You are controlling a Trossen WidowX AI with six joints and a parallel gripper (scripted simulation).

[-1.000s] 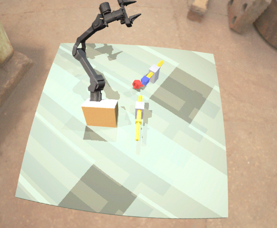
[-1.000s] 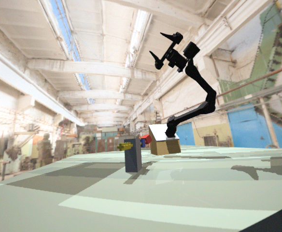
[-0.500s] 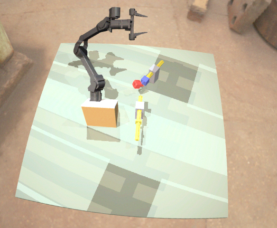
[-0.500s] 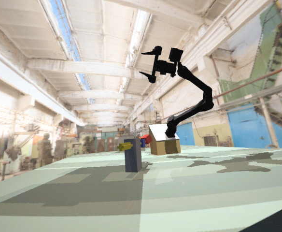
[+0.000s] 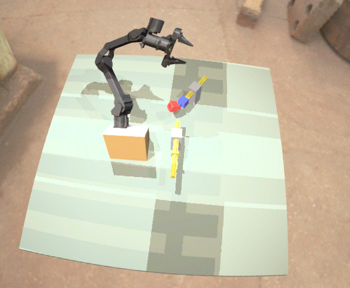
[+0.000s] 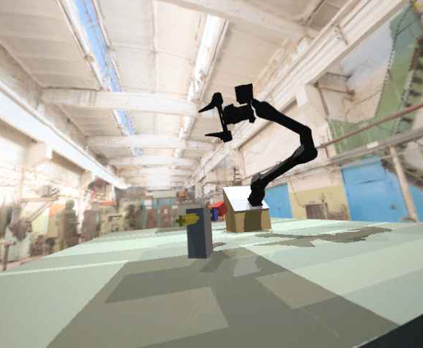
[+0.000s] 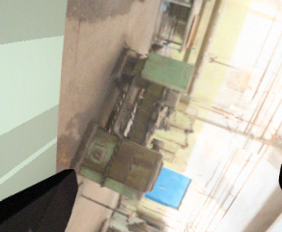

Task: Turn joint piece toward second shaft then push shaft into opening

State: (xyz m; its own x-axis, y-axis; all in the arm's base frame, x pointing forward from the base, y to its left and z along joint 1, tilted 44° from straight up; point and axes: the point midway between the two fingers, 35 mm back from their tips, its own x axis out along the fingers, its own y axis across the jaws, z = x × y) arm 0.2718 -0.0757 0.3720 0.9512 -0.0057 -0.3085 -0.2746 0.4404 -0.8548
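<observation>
My gripper [image 5: 189,54] [image 6: 202,122] [image 7: 178,177] is open and empty, high above the table and away from both shafts. The red joint piece [image 5: 172,106] [image 6: 219,208] sits beside the blue piece [image 5: 183,101] [image 6: 214,214] on the end of the fixed yellow shaft [image 5: 203,80] [image 6: 187,219]. That shaft passes through a grey block [image 5: 195,93] [image 6: 199,233]. The red piece appears turned left of the second shaft's line; its exact opening direction is unclear. The second yellow shaft [image 5: 173,167] runs through another grey block [image 5: 176,133]; its tip is apart from the red piece.
The arm stands on an orange box with a white top [image 5: 127,147] [image 6: 248,220], left of the second shaft in the top view. The pale green table [image 5: 252,242] [image 6: 103,322] carries broad shadows. The wrist view shows a table edge and the hall, no shafts.
</observation>
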